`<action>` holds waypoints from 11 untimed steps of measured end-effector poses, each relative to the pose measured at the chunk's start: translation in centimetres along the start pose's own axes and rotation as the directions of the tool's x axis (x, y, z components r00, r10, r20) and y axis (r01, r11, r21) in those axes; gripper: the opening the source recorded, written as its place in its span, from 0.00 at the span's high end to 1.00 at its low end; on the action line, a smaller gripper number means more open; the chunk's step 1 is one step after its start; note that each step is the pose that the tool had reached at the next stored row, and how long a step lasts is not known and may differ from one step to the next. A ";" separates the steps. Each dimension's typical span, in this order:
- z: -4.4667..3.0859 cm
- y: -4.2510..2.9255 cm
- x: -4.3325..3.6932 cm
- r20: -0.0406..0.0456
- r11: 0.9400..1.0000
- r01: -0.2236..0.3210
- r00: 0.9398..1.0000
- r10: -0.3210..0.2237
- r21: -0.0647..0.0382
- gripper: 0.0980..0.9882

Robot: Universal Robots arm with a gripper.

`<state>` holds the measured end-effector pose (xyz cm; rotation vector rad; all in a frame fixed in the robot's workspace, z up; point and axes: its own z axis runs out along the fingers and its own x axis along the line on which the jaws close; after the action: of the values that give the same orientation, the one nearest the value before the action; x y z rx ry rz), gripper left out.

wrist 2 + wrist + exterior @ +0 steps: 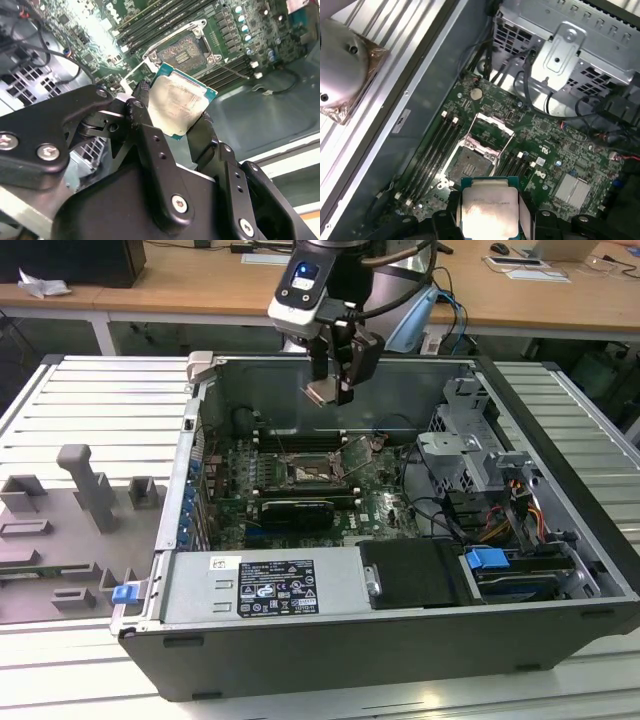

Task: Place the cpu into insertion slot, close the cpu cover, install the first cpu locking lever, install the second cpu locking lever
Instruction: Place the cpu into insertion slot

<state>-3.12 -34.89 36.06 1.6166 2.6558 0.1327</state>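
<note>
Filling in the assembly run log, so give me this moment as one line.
gripper: shut on cpu | cpu: held above case, not seated | socket: empty | cpu cover: open

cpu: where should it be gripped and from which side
Probably by two opposite edges, jaws coming from above its metal top, as the gripper holds the cpu now: it is a thin flat square, so only the edges offer a pinch.
</note>
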 end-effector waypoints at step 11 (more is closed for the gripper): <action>0.35 -0.03 -0.01 0.018 0.977 -0.213 0.977 0.213 -0.006 0.50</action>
<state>-3.12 -34.89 35.70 1.8874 2.4598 0.1266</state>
